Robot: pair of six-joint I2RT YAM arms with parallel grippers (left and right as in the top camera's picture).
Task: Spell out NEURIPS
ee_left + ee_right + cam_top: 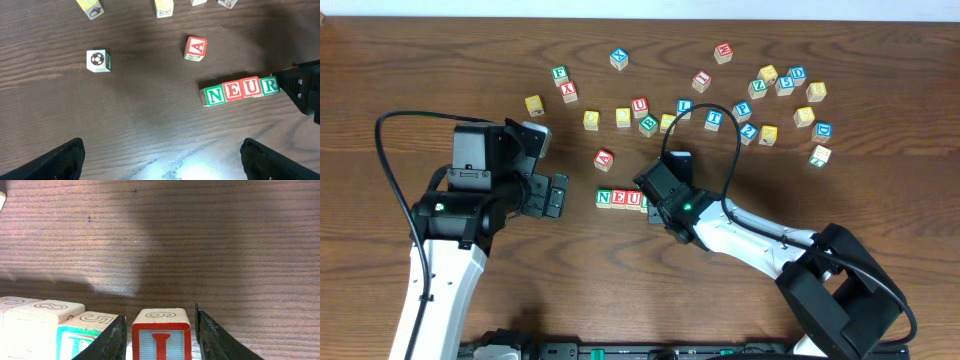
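A row of cubes reading N, E, U, R (240, 90) lies on the table, also seen from overhead (620, 198). At its right end stands a red-framed I cube (161, 330), next to the green R cube (80, 337). My right gripper (160, 332) straddles the I cube with its jaws open. A thin gap shows on each side of the cube. In the overhead view the right wrist (665, 195) hides that end of the row. My left gripper (161, 160) hangs wide open over bare wood, left of the row, holding nothing.
A red A cube (195, 48) sits just behind the row, and a cube with a football picture (98, 60) lies further left. Several loose letter cubes (760, 100) are scattered across the back of the table. The right arm's cable (720, 130) loops over some of them.
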